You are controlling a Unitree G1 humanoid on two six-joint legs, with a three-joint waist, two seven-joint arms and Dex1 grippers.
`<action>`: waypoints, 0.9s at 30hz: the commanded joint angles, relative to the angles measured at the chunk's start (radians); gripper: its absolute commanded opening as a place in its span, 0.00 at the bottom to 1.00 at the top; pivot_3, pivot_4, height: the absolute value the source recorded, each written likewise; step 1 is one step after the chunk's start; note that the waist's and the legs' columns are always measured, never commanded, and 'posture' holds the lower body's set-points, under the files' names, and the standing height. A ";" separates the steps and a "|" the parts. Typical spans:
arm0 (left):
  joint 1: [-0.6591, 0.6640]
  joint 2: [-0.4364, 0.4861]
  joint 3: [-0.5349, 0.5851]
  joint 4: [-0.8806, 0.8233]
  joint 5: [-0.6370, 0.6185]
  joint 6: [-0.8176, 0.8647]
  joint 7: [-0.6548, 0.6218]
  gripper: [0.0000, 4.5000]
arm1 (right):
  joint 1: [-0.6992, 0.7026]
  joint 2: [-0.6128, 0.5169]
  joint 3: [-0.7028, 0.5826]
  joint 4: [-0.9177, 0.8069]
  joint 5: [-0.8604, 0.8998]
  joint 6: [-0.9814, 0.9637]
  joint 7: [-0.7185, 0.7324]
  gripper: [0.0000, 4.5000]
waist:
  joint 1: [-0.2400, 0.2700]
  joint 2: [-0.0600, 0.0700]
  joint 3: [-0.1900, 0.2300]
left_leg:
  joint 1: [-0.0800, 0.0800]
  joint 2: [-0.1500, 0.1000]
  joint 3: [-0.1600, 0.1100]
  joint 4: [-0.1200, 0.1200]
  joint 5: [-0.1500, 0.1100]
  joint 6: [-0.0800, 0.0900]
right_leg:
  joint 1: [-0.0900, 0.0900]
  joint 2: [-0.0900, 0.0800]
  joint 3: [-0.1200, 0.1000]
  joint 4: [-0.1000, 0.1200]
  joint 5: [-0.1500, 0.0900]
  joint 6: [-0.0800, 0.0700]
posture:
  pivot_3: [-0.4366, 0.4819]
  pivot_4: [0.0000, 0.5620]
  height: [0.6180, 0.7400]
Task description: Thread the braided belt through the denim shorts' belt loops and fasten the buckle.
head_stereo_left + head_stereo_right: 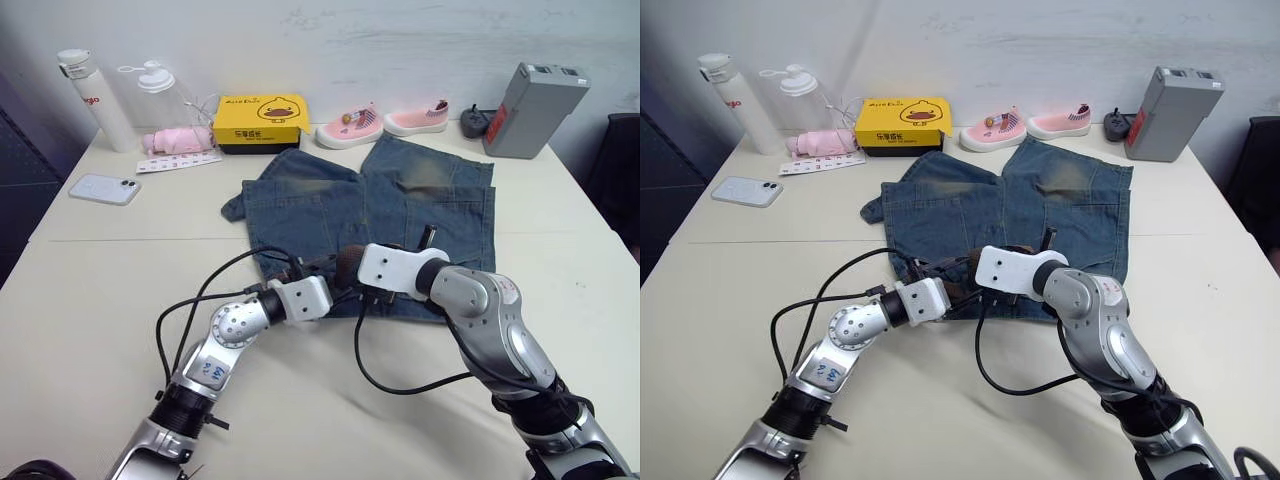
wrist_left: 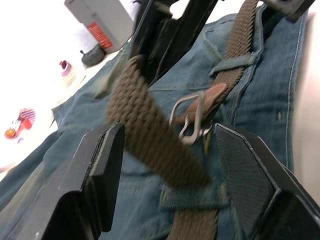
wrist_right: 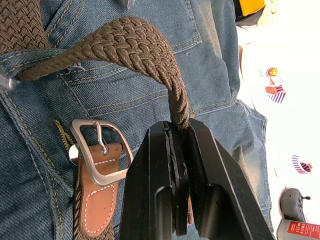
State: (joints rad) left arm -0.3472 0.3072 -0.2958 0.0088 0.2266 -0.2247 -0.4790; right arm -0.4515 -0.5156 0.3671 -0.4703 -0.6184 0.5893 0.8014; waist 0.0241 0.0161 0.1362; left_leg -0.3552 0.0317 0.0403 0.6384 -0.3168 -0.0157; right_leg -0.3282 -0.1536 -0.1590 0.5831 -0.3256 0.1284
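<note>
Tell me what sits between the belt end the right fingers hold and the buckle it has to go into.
Nothing visible does. The right gripper is shut on the braided belt, whose free end arches above the denim shorts. The buckle lies open on the denim beside it, its frame uncovered. The left gripper is open around the strap.

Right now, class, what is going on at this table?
A two-armed robot is fitting a braided belt to denim shorts lying flat on the table. The right tool is shut on the belt's free end, holding it arched above the waistband. The left tool is open, its fingers either side of the strap near a belt loop. The belt already runs under at least two loops, but the silver buckle lies unfastened.
</note>
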 commanded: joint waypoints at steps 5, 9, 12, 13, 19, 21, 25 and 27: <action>-0.058 -0.049 0.009 0.030 0.098 0.014 0.124 0.72 | -0.010 0.004 0.006 -0.056 -0.013 -0.006 0.003 0.00 | -0.001 0.000 0.000 | 0.000 0.000 0.001 0.000 0.000 0.000 | 0.000 0.000 0.000 0.000 0.000 0.000 | 0.48 0.27 0.53; -0.061 -0.059 0.027 0.030 0.101 0.015 0.161 0.72 | -0.005 0.004 0.004 -0.064 -0.019 0.001 0.006 0.00 | -0.001 0.000 0.000 | 0.000 0.000 0.001 0.000 0.000 0.000 | 0.000 0.000 0.000 0.001 0.000 0.000 | 0.48 0.27 0.53; -0.068 -0.058 0.023 0.043 0.096 -0.006 0.167 0.59 | -0.005 0.002 0.005 -0.061 -0.019 -0.001 0.004 0.00 | -0.001 0.000 0.000 | 0.000 0.000 0.001 0.000 0.000 0.000 | 0.000 0.000 0.000 0.001 0.000 0.000 | 0.48 0.27 0.53; -0.071 -0.057 0.021 0.048 0.098 -0.016 0.171 0.55 | -0.006 0.001 0.006 -0.059 -0.019 -0.002 0.002 0.00 | 0.000 0.000 0.000 | 0.000 0.000 0.001 0.000 0.000 0.000 | 0.000 0.000 0.000 0.001 0.000 0.000 | 0.48 0.27 0.53; -0.079 -0.056 0.017 0.062 0.103 -0.029 0.182 0.01 | -0.021 0.006 0.008 -0.045 -0.015 -0.008 -0.005 0.00 | -0.001 0.000 0.000 | 0.000 0.000 0.001 0.000 0.000 0.000 | 0.000 0.000 0.000 0.001 0.000 0.000 | 0.48 0.27 0.53; -0.076 -0.052 0.022 0.059 0.101 -0.027 0.185 0.01 | -0.021 0.007 0.006 -0.045 -0.012 -0.008 -0.005 0.00 | -0.001 0.000 0.000 | 0.000 0.000 0.000 0.000 0.000 0.000 | -0.001 0.000 0.000 0.001 0.000 0.000 | 0.48 0.27 0.53; -0.060 -0.047 0.021 0.037 0.100 -0.025 0.182 0.01 | -0.012 0.014 0.004 -0.046 -0.005 -0.001 -0.007 0.00 | -0.001 0.000 0.000 | 0.000 0.000 0.000 0.000 0.000 0.000 | -0.001 0.000 0.000 0.001 0.000 0.000 | 0.48 0.27 0.53; -0.049 -0.052 0.028 0.018 0.081 -0.014 0.176 0.00 | -0.005 0.029 -0.007 -0.043 -0.002 0.002 -0.029 0.19 | -0.001 0.000 0.000 | 0.000 0.000 0.001 0.000 0.000 0.000 | 0.000 0.000 0.000 0.001 0.000 0.000 | 0.48 0.27 0.53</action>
State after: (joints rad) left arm -0.4061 0.2581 -0.2730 0.0821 0.3213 -0.2298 -0.3011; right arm -0.4513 -0.5021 0.3841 -0.4833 -0.6259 0.5913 0.7963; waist 0.0229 0.0160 0.1362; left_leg -0.3549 0.0319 0.0408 0.6383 -0.3168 -0.0157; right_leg -0.3288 -0.1537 -0.1591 0.5838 -0.3256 0.1284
